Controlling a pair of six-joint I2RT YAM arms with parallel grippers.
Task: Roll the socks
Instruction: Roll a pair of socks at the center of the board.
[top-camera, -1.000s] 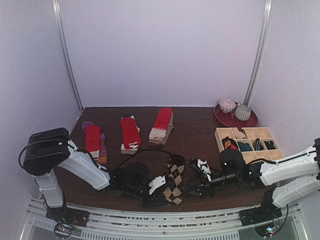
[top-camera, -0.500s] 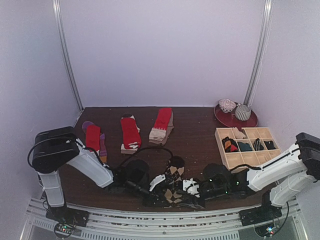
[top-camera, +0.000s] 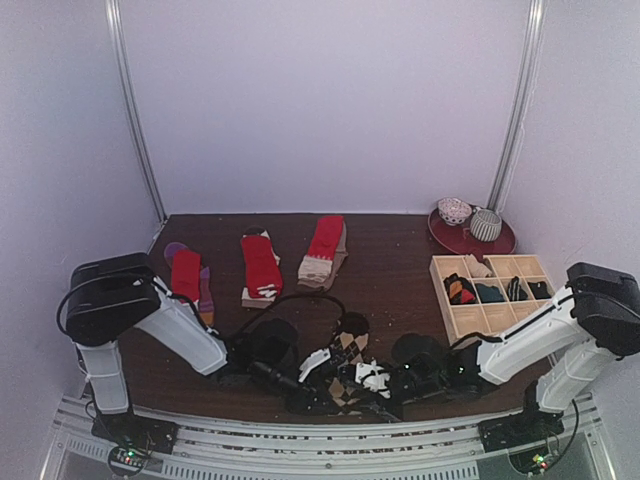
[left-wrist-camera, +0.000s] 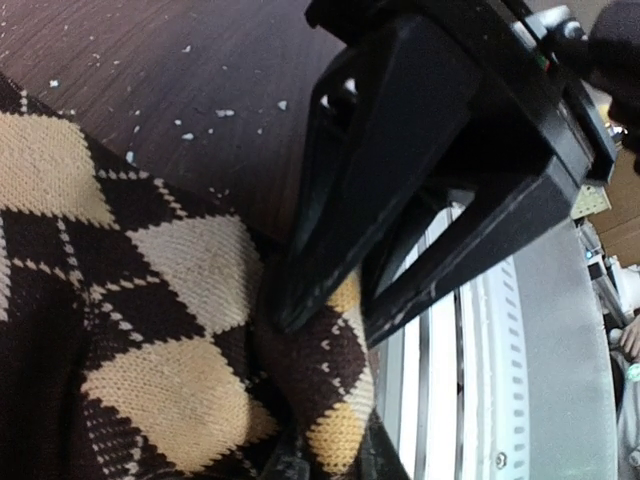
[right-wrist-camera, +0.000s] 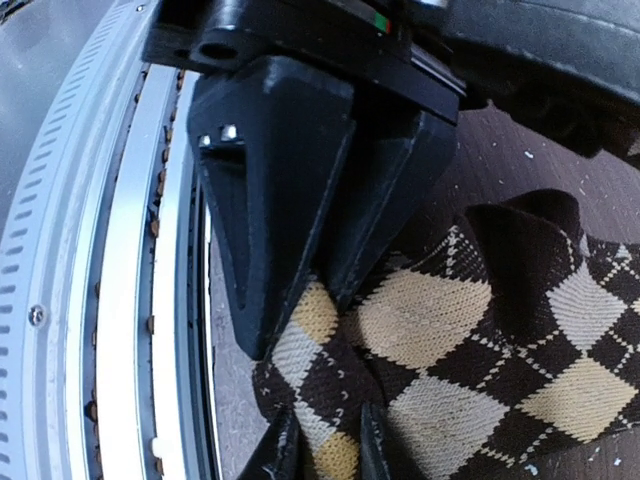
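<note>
A second ago the right tool (top-camera: 372, 378) was held spread and off to the right of the argyle sock (top-camera: 349, 346). Since then it has been brought left and towards the near edge of the counter (top-camera: 400, 265), and its fingers have been drawn in. In the right wrist view they are seen nearly pressed together, with the sock's near corner pinched between them.

The left tool (top-camera: 325, 365) has been kept at the same end of the sock, on its left side. In the left wrist view a fold of the knit is seen caught between its narrow fingers. Whether that hold is being loosened cannot be told.

The argyle sock is laid lengthwise at the front of the counter, between the two tools, with its near end at the counter's edge. That end is now held from both sides. This is judged to be the grip from which a roll towards the far end could be started. No turn is seen in the fabric yet, beyond some bunching at the pinched corner.

The red socks (top-camera: 260, 265) are left flat at the far left, so most of the task is judged to remain.
</note>
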